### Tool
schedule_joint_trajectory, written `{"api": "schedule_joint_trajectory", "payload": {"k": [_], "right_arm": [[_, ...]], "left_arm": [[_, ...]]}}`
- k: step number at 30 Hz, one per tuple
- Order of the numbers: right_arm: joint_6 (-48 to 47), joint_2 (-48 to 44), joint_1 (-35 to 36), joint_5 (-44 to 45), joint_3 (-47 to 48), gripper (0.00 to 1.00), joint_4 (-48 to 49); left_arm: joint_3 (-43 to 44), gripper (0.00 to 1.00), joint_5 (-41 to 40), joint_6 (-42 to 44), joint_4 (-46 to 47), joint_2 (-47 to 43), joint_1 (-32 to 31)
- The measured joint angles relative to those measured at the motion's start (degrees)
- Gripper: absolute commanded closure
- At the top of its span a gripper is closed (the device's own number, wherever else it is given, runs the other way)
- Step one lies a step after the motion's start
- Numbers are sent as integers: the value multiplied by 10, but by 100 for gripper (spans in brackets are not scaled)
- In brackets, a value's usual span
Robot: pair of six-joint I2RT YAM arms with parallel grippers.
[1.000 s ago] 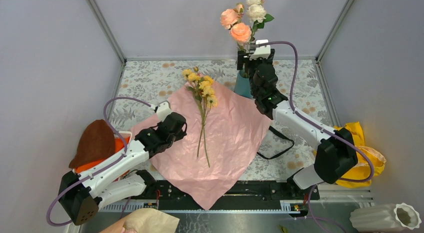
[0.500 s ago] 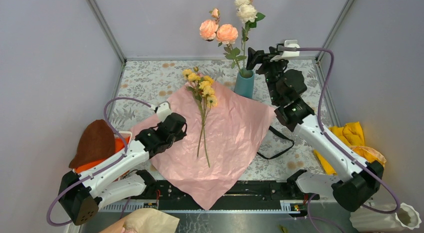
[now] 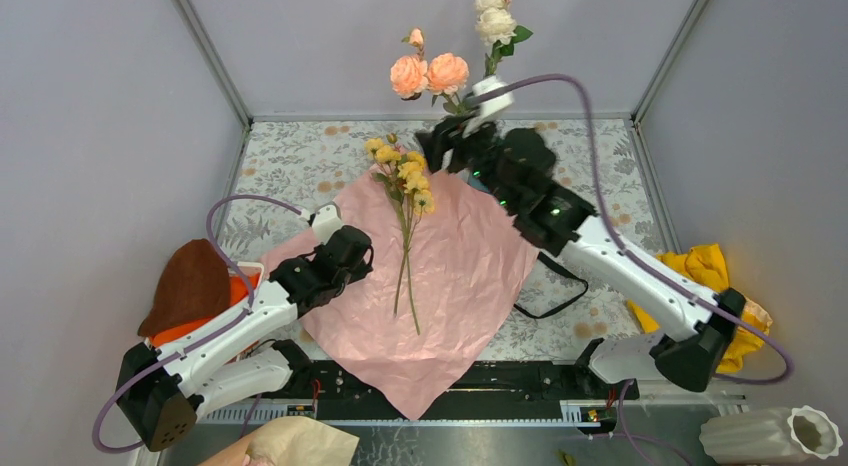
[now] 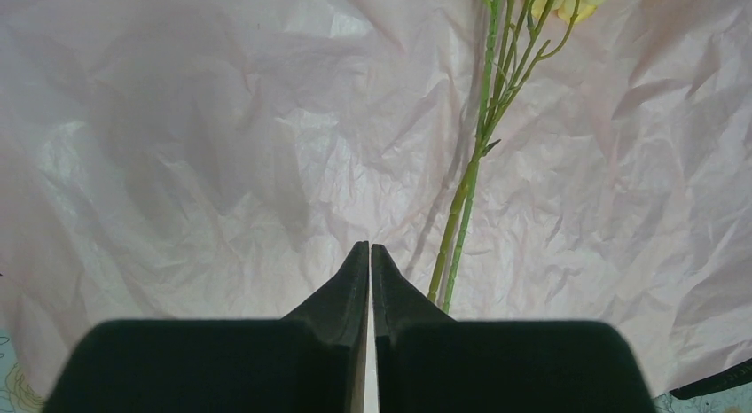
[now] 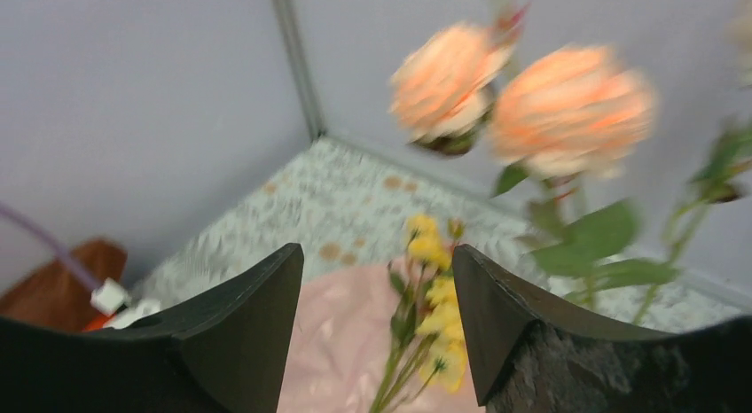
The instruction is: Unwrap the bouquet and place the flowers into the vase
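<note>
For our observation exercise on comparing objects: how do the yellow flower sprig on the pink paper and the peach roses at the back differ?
Pose: the yellow sprig lies flat on the pink paper, while the peach roses stand upright.
Blooms: the yellow sprig carries many small clustered blooms; the peach roses have a few large, round heads.
Both have green stems.
</note>
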Motion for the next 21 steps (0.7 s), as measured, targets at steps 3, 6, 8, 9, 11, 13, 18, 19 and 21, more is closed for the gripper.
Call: {"api": "schedule_joint_trajectory", "payload": {"k": [3,6,8,9,11,13,18,19,21], "right_arm": [[-2,48,55,18,11,31,-55],[15,78,59,42,0,34,-108],[29,101,56,59,-3,36,-139],[38,114,55,64,-3,36,-152],[56,145,55,71,-3,38,-174],[71,176,55,71,-3,40,-190],[104,287,51,63,37,42,-242],[108,309,50,60,49,42,-249],[115,353,46,54,74,42,-263]], "left_arm": [[0,91,-4,-1,-2,-1,0],[0,90,-11,-5,-4,-14,0],[0,90,-16,-8,-4,-26,1],[0,90,-17,-9,-4,-30,1],[0,91,-19,-9,-4,-32,1],[0,91,-19,-10,-4,-29,1],[0,91,-19,-13,-4,-28,1],[0,91,-19,-13,-4,-29,1],[-1,90,-19,-13,-4,-32,1]]}}
